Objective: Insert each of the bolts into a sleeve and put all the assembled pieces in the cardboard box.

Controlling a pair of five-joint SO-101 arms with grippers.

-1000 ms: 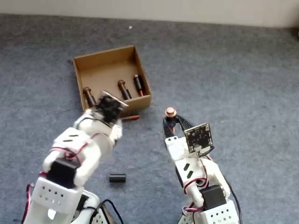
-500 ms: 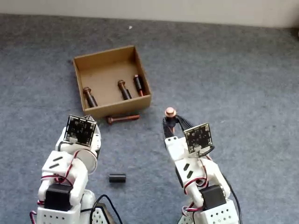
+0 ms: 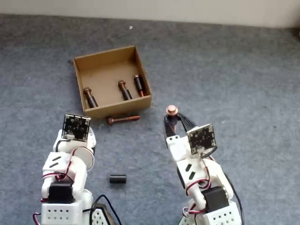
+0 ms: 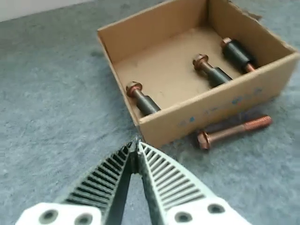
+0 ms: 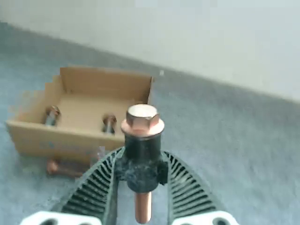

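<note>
Surrounding cardboard box (image 3: 123, 107), grey carpet (image 3: 234, 70); beyond, wall (image 3: 187, 8).

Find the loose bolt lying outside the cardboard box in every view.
High view: the loose bolt lies on the carpet along the near wall of the cardboard box.
Left wrist view: the loose bolt lies beside the box's outer wall, beyond the shut left hand.
Right wrist view: the loose bolt lies at the foot of the box wall, partly behind the right hand, which holds a sleeved bolt.
Shared landmark: the cardboard box.
</note>
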